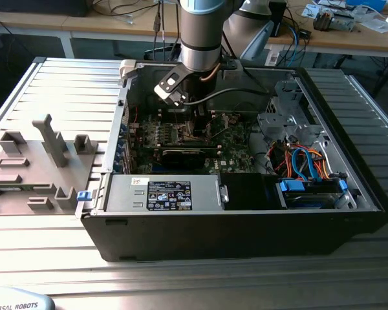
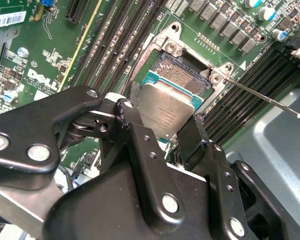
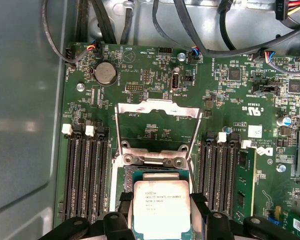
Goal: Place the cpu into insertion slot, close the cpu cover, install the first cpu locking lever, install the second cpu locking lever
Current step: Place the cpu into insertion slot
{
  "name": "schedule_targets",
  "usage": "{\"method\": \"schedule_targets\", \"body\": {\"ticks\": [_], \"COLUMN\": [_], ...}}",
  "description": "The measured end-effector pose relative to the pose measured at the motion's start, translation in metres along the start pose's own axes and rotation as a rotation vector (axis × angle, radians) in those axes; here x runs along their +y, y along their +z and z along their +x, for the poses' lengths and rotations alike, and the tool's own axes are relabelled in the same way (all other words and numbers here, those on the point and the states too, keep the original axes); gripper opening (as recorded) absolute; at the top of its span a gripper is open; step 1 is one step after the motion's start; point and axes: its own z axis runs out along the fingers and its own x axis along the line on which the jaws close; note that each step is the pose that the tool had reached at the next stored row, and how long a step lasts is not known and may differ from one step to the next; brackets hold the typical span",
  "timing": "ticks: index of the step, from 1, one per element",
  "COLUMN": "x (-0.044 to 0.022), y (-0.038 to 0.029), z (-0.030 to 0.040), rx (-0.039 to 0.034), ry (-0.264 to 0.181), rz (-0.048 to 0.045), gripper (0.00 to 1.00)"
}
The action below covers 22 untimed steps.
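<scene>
- A ribbed metal table (image 1: pixel 71 84) carries an open black computer case (image 1: pixel 233 232), lying on its side with its inside facing up.
- On the exterior view's left, a grey holder with upright pegs (image 1: pixel 39 161) lies on the table just beside the case.
- The grey robot arm (image 1: pixel 204 32) comes down from above into the far half of the case.
- A green motherboard (image 1: pixel 233 145) covers the floor of the case, below the arm.
- Rows of long black memory slots (image 3: pixel 85 175) run along both sides of the socket area.
- The black end effector (image 2: pixel 165 117) is clenched on the cpu (image 2: pixel 165 112); one finger (image 2: pixel 132 107) presses on each of two opposite edges.
- The cpu cover (image 3: pixel 157 106), a thin silver frame with a square window, is swung open and stands clear of the socket, on the side away from the end effector.
- The insertion slot (image 2: pixel 182 75) lies uncovered, with a dark pin field inside a silver rim.
- The cpu is a flat square with its silvery top facing up. It is held right at the slot, and its leading edge overlaps the near part of the pin field.
- I cannot tell whether the cpu touches the slot or hangs just above it.
- A thin metal locking lever (image 2: pixel 262 97) juts out from one corner of the slot, raised over the neighbouring memory slots.
</scene>
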Motion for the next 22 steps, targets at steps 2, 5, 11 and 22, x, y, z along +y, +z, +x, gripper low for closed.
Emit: {"method": "schedule_targets", "body": {"ticks": [2,5,11,22], "x": [0.0000,0.0000,0.0000,-0.0001], "y": [0.0000,0.0001,0.0002,0.0020], "z": [0.0000,0.0000,0.0000,0.0000], "rx": [-0.0005,-0.0024,-0.0080,-0.0153], "ry": [0.000,0.000,0.000,-0.001], "rz": [0.0000,0.0001,0.0005,0.0009], "gripper": [0.54,0.54,0.54,0.54]}}
